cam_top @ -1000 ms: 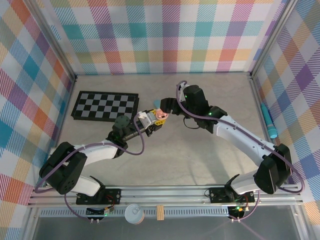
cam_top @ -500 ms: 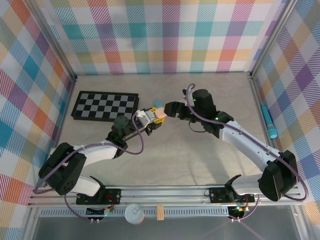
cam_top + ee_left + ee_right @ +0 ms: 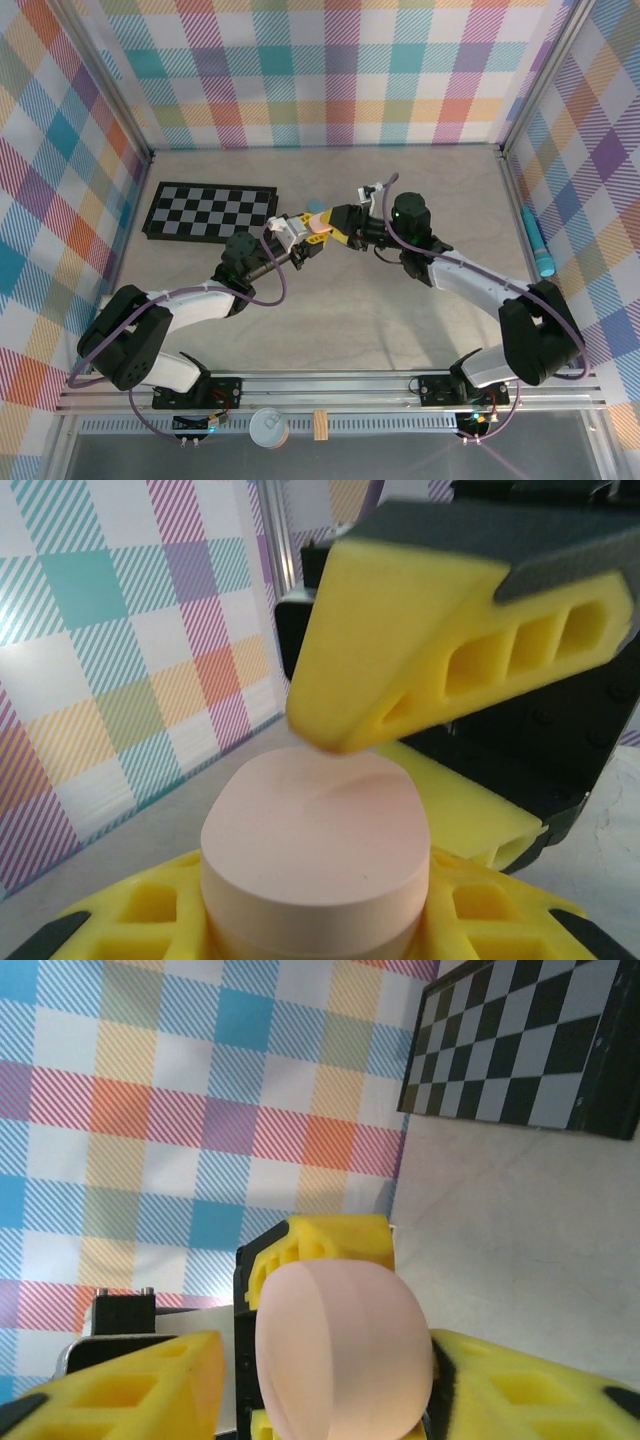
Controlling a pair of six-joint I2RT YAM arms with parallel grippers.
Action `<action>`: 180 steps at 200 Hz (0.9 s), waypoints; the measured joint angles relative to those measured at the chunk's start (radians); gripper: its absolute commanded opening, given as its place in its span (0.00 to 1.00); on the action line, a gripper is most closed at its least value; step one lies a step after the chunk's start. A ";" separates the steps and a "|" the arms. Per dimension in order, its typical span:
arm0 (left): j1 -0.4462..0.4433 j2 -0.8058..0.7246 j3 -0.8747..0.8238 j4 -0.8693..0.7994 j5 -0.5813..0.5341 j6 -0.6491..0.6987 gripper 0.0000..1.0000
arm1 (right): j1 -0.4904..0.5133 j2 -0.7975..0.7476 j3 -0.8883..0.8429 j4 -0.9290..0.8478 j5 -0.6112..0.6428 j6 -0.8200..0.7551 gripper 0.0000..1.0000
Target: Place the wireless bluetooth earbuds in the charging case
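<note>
A pink oval charging case is held above the table, with my left gripper shut on its lower half. In the left wrist view the case sits between my yellow fingers. My right gripper straddles the same case. One of its fingers touches the case top, and the other finger stands slightly apart from it, so the jaws are still open. The case lid looks closed. The earbuds are out of view.
A black-and-white checkerboard lies at the back left. A small light blue piece rests on the table just behind the grippers. A teal pen lies against the right wall. Plaid walls enclose three sides.
My right gripper swung left to the pink case, and its jaws narrowed around it. The left gripper kept the case almost still.
</note>
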 measured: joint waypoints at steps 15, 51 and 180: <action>0.000 0.000 0.000 0.000 0.000 -0.002 0.25 | 0.000 0.014 -0.006 0.029 -0.004 0.031 0.38; 0.000 -0.006 0.000 0.023 -0.005 -0.023 0.25 | 0.000 0.014 -0.008 0.066 -0.019 0.056 0.20; -0.018 -0.115 -0.062 -0.242 -0.019 0.080 1.00 | -0.068 -0.047 -0.025 -0.296 0.235 -0.252 0.16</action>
